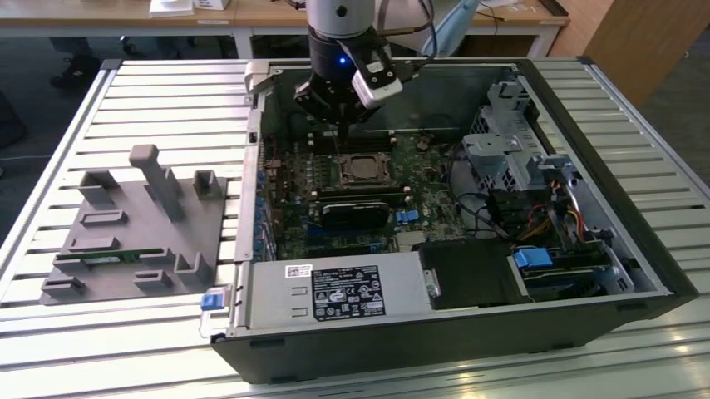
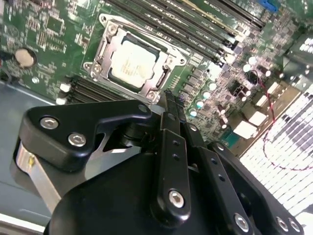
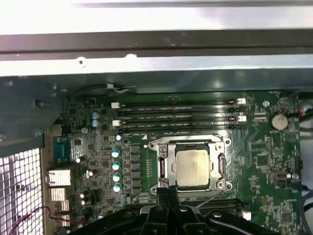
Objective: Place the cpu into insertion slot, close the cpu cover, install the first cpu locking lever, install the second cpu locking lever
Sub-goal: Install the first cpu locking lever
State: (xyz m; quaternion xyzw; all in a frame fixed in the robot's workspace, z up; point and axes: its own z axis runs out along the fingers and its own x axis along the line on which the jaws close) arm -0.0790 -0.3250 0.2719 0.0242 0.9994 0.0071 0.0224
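My tool (image 3: 165, 192) is clenched on nothing, its tips just beside the cpu cover (image 3: 161, 169). That frame surrounds the cpu (image 3: 191, 167), which lies flat, metal face up, in the insertion slot (image 3: 172, 171), its edges parallel to the memory slots (image 3: 176, 117). The exterior view adds the open computer case (image 1: 621, 249) on the slatted worktop (image 1: 166, 100).

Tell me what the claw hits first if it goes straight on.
Probably the rim of the cpu cover, beside the cpu: the claw points there in both wrist views. Depth is unclear; it may land on the circuit board alongside.
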